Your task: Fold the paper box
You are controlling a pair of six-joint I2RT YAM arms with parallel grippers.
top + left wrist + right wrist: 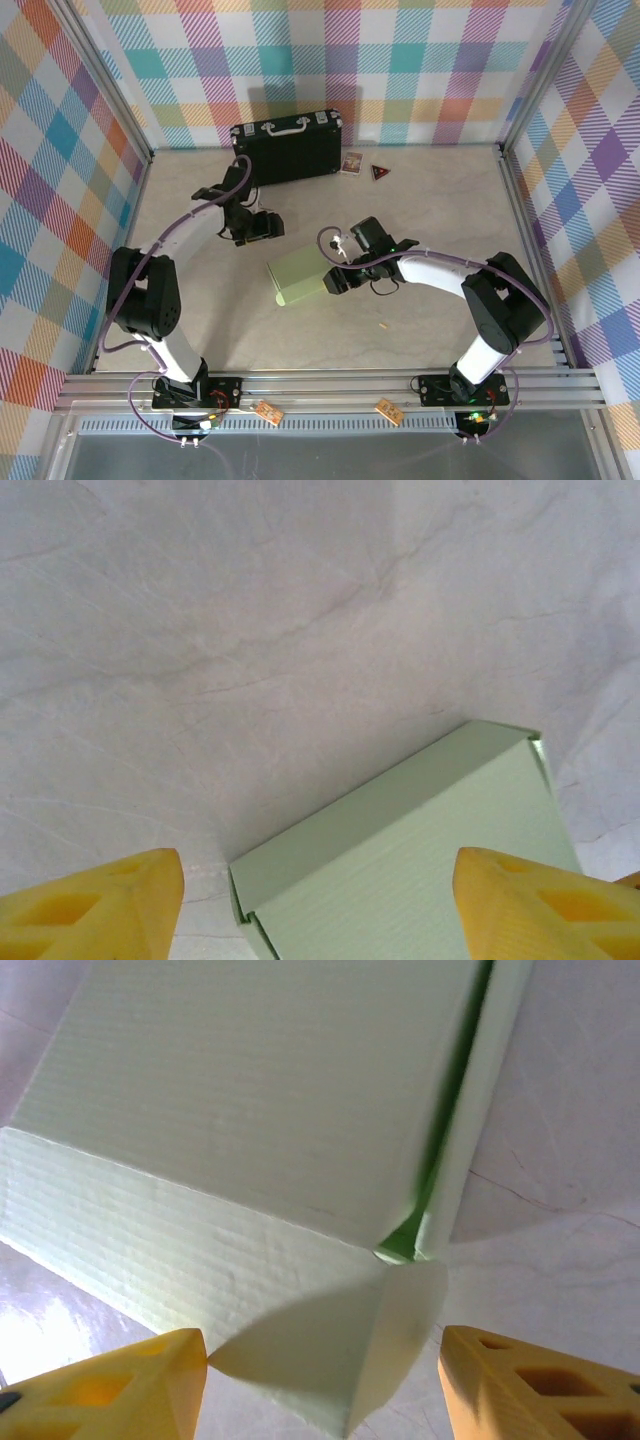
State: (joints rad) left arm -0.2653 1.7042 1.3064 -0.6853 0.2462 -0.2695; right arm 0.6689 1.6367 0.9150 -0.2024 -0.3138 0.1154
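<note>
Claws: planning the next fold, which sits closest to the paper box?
The right claw, at the paper box's right edge; the left claw hovers farther back.

The paper box (pixel 298 277) lies on the table (pixel 430 200) — left pincer (pixel 266 228) just behind it, right pincer (pixel 335 281) at its right edge.

- paper box (pixel 298 275) lies mid-counter (pixel 440 210), blocking the lane between both arms
- left end effector (pixel 262 228) near the box's far-left corner, jaws apart, nothing between them; bare counter ahead of it
- right end effector (pixel 336 279) at the box's right end, jaws apart astride the end flap (pixel 395 1350)
- black suitcase (pixel 288 147) walls off the far left; small card (pixel 351 163) and red triangle (pixel 380 172) just right of it
- counter's right half is free
</note>
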